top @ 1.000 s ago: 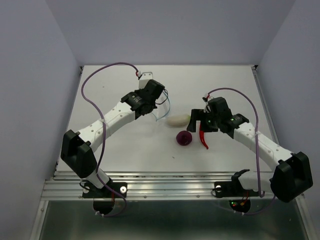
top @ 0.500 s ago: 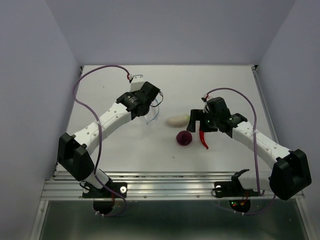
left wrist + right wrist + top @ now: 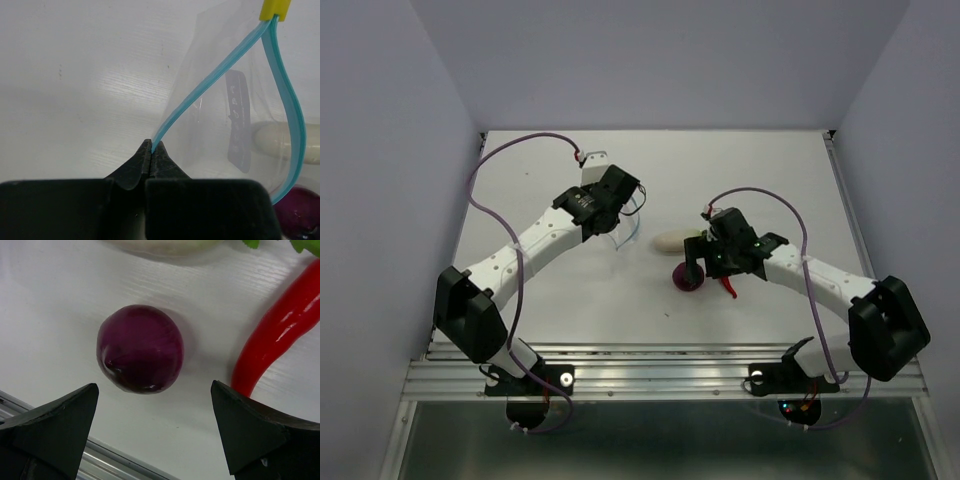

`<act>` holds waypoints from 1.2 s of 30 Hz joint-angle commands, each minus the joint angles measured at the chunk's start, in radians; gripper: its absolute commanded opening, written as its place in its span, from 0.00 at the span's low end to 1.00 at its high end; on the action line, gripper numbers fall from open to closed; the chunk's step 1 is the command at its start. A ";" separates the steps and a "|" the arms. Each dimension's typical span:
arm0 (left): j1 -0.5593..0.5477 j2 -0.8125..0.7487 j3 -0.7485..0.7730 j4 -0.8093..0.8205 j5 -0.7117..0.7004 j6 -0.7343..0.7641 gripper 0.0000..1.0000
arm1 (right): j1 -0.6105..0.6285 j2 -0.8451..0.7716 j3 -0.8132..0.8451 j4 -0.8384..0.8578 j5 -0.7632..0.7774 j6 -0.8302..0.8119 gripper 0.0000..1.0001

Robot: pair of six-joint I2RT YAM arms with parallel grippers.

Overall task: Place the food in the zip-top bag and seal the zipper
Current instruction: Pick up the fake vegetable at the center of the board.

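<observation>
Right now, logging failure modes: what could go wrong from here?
The open right gripper hovers over the round purple onion, which could roll away as the fingers close. The red chili pepper lies beside one finger and may get nudged. The left gripper pinches the zipper by its fingertips only; the zip-top bag could slip.

The onion is dark purple, the chili red, the zipper teal.

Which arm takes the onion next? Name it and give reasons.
Right. The open right gripper hangs over the onion, a finger on each side. The left gripper is shut on the zipper, holding the bag open.
</observation>
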 commanded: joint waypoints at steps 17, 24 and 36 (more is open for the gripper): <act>0.000 0.000 -0.064 0.110 0.086 0.017 0.00 | 0.047 0.162 0.023 0.186 0.017 0.034 0.98; 0.000 0.005 -0.066 0.129 0.103 0.029 0.00 | 0.056 0.157 0.026 0.191 0.008 0.049 0.58; 0.000 0.039 -0.055 0.169 0.140 0.052 0.00 | 0.056 -0.048 0.191 0.166 -0.060 0.048 0.50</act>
